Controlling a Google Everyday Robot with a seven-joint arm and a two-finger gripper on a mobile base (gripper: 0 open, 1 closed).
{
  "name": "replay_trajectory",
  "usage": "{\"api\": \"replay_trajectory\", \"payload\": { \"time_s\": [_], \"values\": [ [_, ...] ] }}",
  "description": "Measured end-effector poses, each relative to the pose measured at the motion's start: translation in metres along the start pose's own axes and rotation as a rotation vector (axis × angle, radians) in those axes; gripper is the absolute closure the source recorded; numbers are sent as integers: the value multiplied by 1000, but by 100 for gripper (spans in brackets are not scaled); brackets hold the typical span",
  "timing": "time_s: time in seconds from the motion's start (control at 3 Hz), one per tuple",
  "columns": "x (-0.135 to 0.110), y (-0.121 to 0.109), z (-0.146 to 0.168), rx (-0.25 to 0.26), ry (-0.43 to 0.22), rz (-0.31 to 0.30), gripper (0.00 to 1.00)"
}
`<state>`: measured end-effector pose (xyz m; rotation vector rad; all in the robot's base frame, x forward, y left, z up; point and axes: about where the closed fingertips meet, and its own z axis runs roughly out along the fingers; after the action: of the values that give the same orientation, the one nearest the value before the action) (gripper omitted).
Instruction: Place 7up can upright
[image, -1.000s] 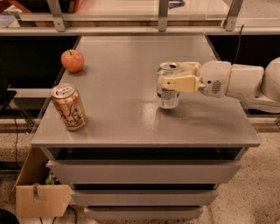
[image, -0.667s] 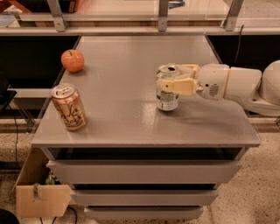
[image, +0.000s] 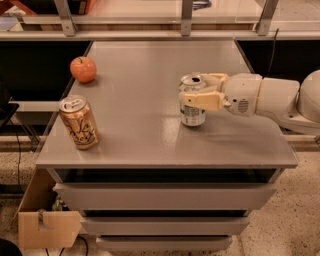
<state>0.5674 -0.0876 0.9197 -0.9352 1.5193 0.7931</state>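
The 7up can, silver-white with green markings and a silver top, stands upright on the grey table, right of its middle. My gripper reaches in from the right at the can's upper half. One cream finger lies across the can's near side and the other finger sits behind it. The fingers are opening around the can. The can's base rests on the table top.
An orange-gold can with script lettering stands upright near the table's front left corner. A red-orange apple sits at the left edge further back. A cardboard box is on the floor at the lower left. A metal-framed shelf runs behind the table.
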Motion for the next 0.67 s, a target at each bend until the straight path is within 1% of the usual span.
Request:
{"api": "replay_trajectory", "payload": {
  "time_s": [0.33, 0.67],
  "values": [
    [0, 1, -1, 9, 7, -21, 13],
    [-3, 2, -2, -8, 1, -42, 0]
  ]
}}
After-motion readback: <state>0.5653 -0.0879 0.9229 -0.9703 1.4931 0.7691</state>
